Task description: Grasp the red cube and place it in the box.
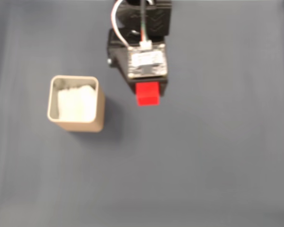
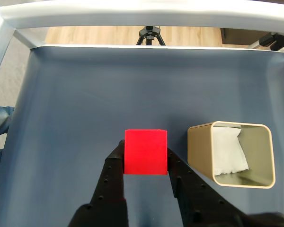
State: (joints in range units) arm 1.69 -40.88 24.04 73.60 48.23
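Observation:
The red cube [image 2: 145, 152] sits between my two black fingers [image 2: 112, 166], and my gripper [image 2: 145, 158] is shut on it. Seen from the wrist, the cube hangs above the dark blue mat, left of the box [image 2: 232, 154]. In the fixed view the cube [image 1: 147, 93] pokes out below the arm's black head, where the gripper [image 1: 147, 91] lies mostly hidden under the camera board. The tan box [image 1: 76, 103] with white padding stands upright to the left of it, apart from the cube.
A dark blue-grey mat [image 1: 203, 156] covers the table. In the wrist view a pale metal frame [image 2: 132, 14] borders the far edge, with a tripod [image 2: 150, 35] on the wooden floor beyond.

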